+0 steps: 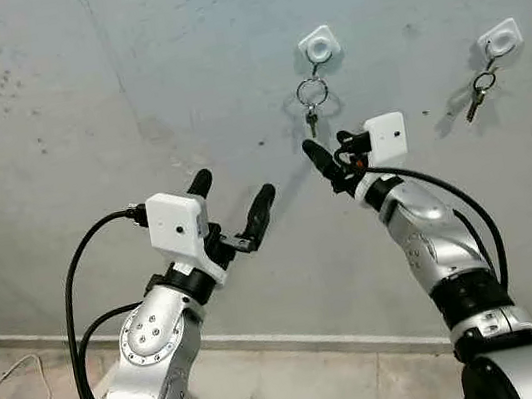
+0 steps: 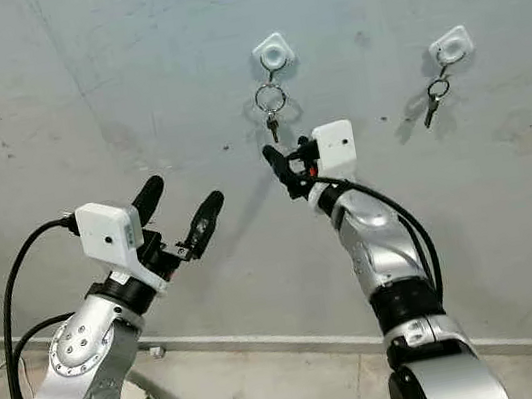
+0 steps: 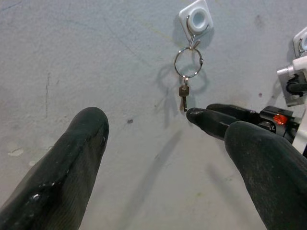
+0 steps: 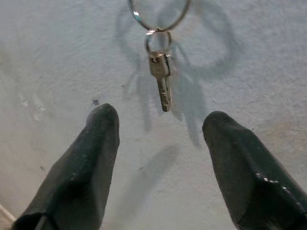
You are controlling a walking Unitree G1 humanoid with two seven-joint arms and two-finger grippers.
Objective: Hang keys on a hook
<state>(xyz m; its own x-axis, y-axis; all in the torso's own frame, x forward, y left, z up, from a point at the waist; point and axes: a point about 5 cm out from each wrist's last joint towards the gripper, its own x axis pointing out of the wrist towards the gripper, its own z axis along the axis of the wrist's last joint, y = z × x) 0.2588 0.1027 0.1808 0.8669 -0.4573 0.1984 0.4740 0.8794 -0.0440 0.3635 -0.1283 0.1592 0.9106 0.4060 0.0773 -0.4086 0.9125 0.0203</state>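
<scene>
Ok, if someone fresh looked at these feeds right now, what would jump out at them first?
Probably the key on its ring hanging from the white hook on the grey wall, with the right gripper open just below it. Further right, a second hook holds another key. The left gripper is raised and open, lower left of the first hook, holding nothing.

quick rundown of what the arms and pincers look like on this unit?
Both arms are silver metal with black joint bands and black cables looping alongside. Each wrist carries a white boxy camera module. The left pincer and right pincer each have two long, rounded black fingers; a small orange-red mark sits by the right one's base.
</scene>
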